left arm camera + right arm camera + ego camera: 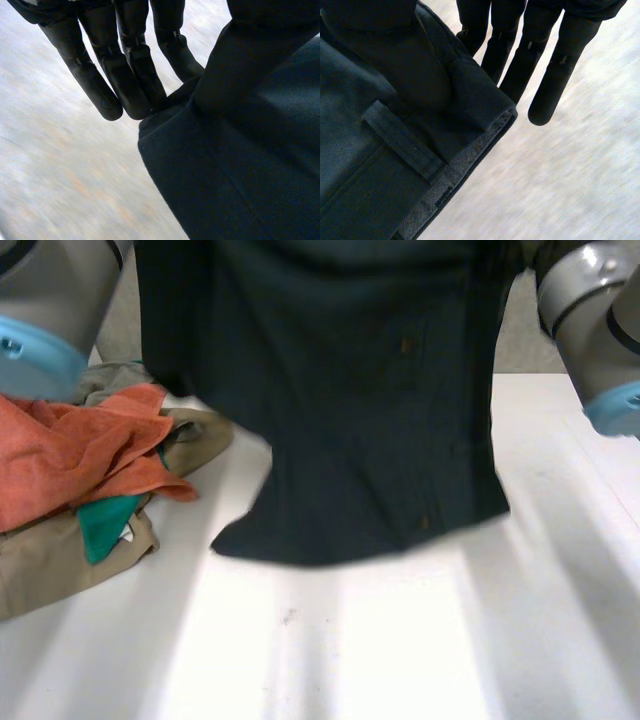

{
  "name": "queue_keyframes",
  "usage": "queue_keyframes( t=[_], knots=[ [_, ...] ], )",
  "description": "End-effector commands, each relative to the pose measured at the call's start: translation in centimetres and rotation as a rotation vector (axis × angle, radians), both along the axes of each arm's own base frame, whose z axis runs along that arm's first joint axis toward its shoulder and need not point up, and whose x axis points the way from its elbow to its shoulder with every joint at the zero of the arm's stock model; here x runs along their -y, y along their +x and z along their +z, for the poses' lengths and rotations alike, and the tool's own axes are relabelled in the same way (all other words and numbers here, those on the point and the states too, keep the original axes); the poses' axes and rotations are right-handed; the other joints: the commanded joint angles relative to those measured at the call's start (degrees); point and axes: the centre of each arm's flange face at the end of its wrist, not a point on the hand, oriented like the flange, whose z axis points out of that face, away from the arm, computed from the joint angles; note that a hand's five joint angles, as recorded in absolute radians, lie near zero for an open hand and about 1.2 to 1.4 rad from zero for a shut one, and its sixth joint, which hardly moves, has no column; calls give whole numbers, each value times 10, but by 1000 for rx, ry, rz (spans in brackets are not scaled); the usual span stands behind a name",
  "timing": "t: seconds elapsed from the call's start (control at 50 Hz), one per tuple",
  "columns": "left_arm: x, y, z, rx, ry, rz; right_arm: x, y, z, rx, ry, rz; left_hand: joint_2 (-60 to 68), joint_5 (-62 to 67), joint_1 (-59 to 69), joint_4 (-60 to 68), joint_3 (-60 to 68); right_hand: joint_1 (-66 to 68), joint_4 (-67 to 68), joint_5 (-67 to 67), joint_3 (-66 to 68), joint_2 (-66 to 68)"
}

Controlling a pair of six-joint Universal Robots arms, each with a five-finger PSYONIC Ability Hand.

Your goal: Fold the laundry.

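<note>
A dark blue-black garment hangs spread in the air between both arms, its lower hem just above the white table. In the left wrist view my left hand pinches one top corner of the garment between its straight fingers and its thumb. My right hand pinches the other top corner the same way, at the waistband beside a belt loop. The upper edge of the garment and both hands are out of the head view's frame.
A laundry pile lies at the table's left: an orange towel, a green cloth and a tan garment. My left arm and right arm flank the hanging garment. Bare table lies in front and to the right.
</note>
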Motion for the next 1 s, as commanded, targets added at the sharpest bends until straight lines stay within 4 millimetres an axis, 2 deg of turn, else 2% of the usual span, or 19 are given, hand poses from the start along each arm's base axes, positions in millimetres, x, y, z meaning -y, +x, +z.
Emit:
queue_keyframes(
  t=[0.02, 0.1, 0.16, 0.24, 0.26, 0.32, 0.34, 0.38, 0.4, 0.42, 0.46, 0.48, 0.56, 0.64, 0.7, 0.78, 0.84, 0.86, 1.0],
  knots=[
    [-29, 11, 71, -196, -266, -53, -10, -9, 71, 217, -343, -54, 114, 132, 138, 294, 120, 157, 113, 129, 119, 132],
    [-39, 9, 67, -154, -218, -86, -25, 2, 77, 207, -347, 22, 114, 132, 138, 294, 120, 157, 113, 129, 119, 132],
    [-38, 9, 48, -108, -116, -72, -25, 6, 62, 169, -280, 42, 114, 132, 138, 294, 120, 157, 113, 129, 119, 132],
    [-36, 13, 4, -28, 73, -35, -19, 8, 25, 108, -141, 42, 114, 132, 138, 294, 120, 157, 113, 129, 119, 132],
    [-38, 13, -17, 9, 149, -30, -17, 8, 5, 75, -71, 37, 114, 132, 138, 294, 120, 157, 113, 129, 119, 132],
    [-42, 14, -53, 65, 261, -24, -17, 9, -32, 6, 42, 46, 114, 132, 138, 294, 120, 157, 113, 129, 119, 132],
    [-46, 13, -79, 107, 333, -29, -19, 9, -58, -49, 118, 54, 114, 132, 138, 294, 120, 157, 113, 129, 119, 132],
    [-52, 12, -108, 151, 407, -37, -23, 10, -87, -112, 190, 69, 114, 132, 138, 294, 120, 157, 113, 129, 119, 132],
    [-59, 10, -137, 198, 482, -49, -26, 10, -103, -149, 225, 81, 114, 132, 138, 294, 120, 157, 113, 129, 119, 132],
    [-62, 10, -152, 220, 517, -53, -33, 9, -133, -219, 292, 103, 114, 132, 138, 294, 120, 157, 113, 129, 119, 132],
    [-68, 9, -182, 265, 586, -62, -41, 7, -161, -288, 351, 122, 114, 132, 138, 294, 120, 157, 113, 129, 119, 132],
    [-73, 10, -211, 310, 652, -61, -48, 2, -186, -353, 405, 133, 114, 132, 138, 294, 120, 157, 113, 129, 119, 132],
    [-82, 14, -257, 404, 759, -53, -64, -9, -222, -486, 478, 146, 114, 132, 138, 294, 120, 157, 113, 129, 119, 132],
    [-95, 22, -272, 475, 834, -43, -77, -18, -235, -560, 532, 146, 114, 132, 138, 294, 120, 157, 113, 129, 119, 132],
    [-104, 28, -271, 515, 872, -42, -89, -23, -235, -605, 571, 155, 114, 132, 138, 294, 120, 157, 113, 129, 119, 132],
    [-137, 38, -260, 599, 954, -77, -107, -36, -214, -679, 616, 153, 114, 132, 138, 294, 120, 157, 113, 129, 119, 132],
    [-155, 42, -255, 646, 992, -108, -123, -53, -199, -773, 675, 156, 114, 132, 138, 294, 120, 157, 113, 129, 119, 132],
    [-168, 43, -254, 680, 1018, -133, -132, -62, -196, -836, 714, 171, 114, 132, 138, 294, 120, 157, 113, 129, 119, 132],
    [-212, 46, -255, 845, 1098, -234, -165, -82, -196, -1078, 793, 308, 114, 132, 138, 294, 120, 157, 113, 129, 119, 132]
  ],
)
